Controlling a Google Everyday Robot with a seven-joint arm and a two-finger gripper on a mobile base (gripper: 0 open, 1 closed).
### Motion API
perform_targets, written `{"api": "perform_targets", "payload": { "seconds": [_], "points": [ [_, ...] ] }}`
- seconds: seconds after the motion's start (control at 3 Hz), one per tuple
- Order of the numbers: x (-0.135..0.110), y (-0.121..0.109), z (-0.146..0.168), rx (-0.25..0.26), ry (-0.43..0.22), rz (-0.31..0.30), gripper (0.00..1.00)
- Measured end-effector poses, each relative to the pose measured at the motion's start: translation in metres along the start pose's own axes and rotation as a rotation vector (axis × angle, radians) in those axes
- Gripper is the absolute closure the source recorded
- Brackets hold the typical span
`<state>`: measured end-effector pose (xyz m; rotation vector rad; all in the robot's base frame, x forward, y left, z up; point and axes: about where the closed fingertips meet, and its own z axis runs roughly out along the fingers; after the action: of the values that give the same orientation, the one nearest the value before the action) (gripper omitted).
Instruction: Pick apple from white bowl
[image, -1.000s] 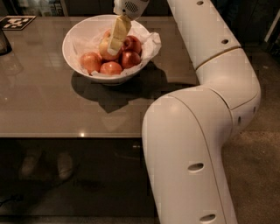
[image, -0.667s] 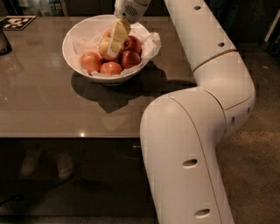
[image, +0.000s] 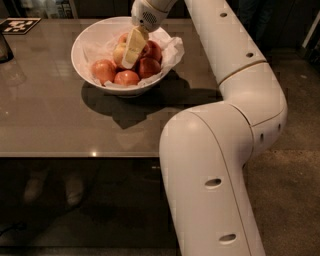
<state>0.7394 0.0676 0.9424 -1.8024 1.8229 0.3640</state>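
The white bowl (image: 80, 50) stands on the brown table, lined with crinkled white paper. It holds several apples. The pale yellow apple (image: 118, 53) lies at the middle back of the bowl, partly hidden. Deeper red apples (image: 103, 71) lie in front of it and to its right. My gripper (image: 130, 56) reaches down into the bowl from above and sits right against the pale apple, covering its right side.
A black-and-white marker tag (image: 20, 25) lies at the table's far left corner. A dark object (image: 4, 47) stands at the left edge. The table's front edge (image: 75, 155) runs across the middle. My big white arm (image: 210, 165) fills the right foreground.
The gripper stays down in the bowl at the pale apple. The arm's elbow has shifted slightly. The apples have not visibly moved.
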Motion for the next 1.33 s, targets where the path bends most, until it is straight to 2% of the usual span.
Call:
{"api": "perform_targets", "payload": {
  "seconds": [0.67,1.33],
  "points": [
    [0.0121,0.003,0.0136,-0.031,-0.022,0.038,0.0],
    [0.0097,0.0003,0.0176,-0.024,-0.028,0.038,0.43]
  ]
}}
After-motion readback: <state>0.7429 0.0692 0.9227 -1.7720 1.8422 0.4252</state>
